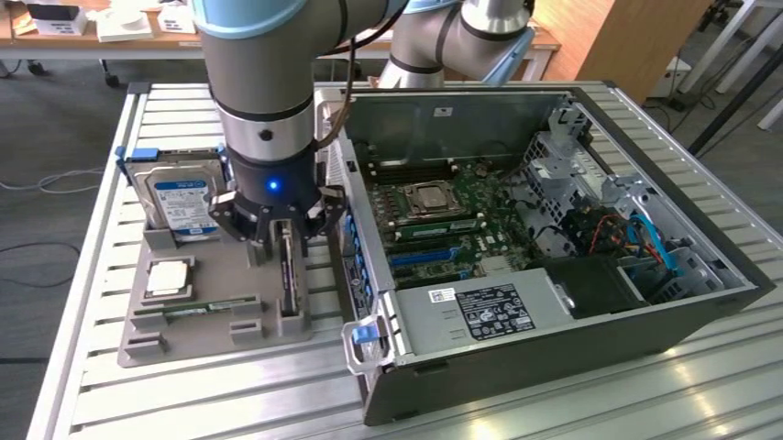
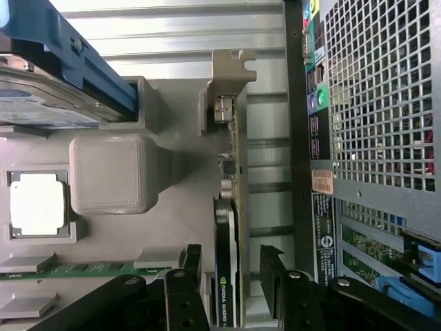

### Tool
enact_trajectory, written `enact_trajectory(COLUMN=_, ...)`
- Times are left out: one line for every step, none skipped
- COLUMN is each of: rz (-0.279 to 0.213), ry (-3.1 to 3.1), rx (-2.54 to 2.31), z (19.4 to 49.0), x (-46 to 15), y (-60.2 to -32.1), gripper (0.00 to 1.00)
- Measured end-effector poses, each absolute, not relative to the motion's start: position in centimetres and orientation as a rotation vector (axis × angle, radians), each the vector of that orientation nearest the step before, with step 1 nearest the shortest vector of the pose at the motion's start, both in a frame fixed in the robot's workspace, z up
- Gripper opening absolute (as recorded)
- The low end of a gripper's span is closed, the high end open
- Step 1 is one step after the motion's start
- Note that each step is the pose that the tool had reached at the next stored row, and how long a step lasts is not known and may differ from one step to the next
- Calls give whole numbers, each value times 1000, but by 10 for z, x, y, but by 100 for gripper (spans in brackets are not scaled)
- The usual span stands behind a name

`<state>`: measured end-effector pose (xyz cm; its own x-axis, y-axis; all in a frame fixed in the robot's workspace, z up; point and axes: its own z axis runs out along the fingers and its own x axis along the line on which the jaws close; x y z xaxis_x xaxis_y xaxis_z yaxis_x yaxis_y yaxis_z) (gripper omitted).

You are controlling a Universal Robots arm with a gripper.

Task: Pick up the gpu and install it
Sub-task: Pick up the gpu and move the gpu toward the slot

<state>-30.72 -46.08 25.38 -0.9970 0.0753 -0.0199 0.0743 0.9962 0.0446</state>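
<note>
The gpu (image 1: 292, 284) stands edge-on in a slot of the grey holder tray (image 1: 183, 346), beside the open computer case (image 1: 685, 316). In the wrist view the gpu (image 2: 227, 234) is a slim dark blade with a green-edged board running toward the tray's far post. My gripper (image 1: 282, 244) hangs straight down over it. The gripper (image 2: 231, 276) is open, and its black fingers (image 2: 189, 272) straddle the card, with a gap on each side. Nothing is held.
The tray also carries a silver hard drive with a blue label (image 1: 183, 197), a processor (image 1: 168, 278) and a green memory stick (image 1: 196, 312). The case lies on its side with the motherboard (image 1: 446, 225) exposed. The case's perforated rear wall (image 2: 379, 96) is close beside the card.
</note>
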Motion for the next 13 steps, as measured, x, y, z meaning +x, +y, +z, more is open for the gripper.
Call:
enact_trajectory(rz=68, ry=3117, rx=117, z=252, x=-307, y=-461, gripper=47)
enact_trajectory(rz=68, ry=3117, rx=117, z=250, x=-307, y=-461, gripper=47)
enact_trajectory(rz=68, ry=3117, rx=117, z=249, x=-307, y=-461, gripper=47)
enact_trajectory(rz=68, ry=3117, rx=117, z=248, x=-307, y=-461, gripper=47)
enact_trajectory(rz=68, ry=3117, rx=117, z=246, x=-307, y=-461, gripper=47)
enact_trajectory(rz=68, ry=3117, rx=117, z=246, x=-307, y=-461, gripper=47)
enact_trajectory(rz=68, ry=3117, rx=117, z=245, x=-307, y=-461, gripper=47)
enact_trajectory(rz=68, ry=3117, rx=117, z=245, x=-307, y=-461, gripper=47)
enact_trajectory(rz=68, ry=3117, rx=117, z=245, x=-307, y=-461, gripper=47)
enact_trajectory(rz=68, ry=3117, rx=117, z=244, x=-307, y=-461, gripper=47)
enact_trajectory(rz=68, ry=3117, rx=117, z=242, x=-307, y=-461, gripper=47)
enact_trajectory(rz=68, ry=3117, rx=117, z=241, x=-307, y=-461, gripper=47)
enact_trajectory(rz=68, ry=3117, rx=117, z=239, x=-307, y=-461, gripper=47)
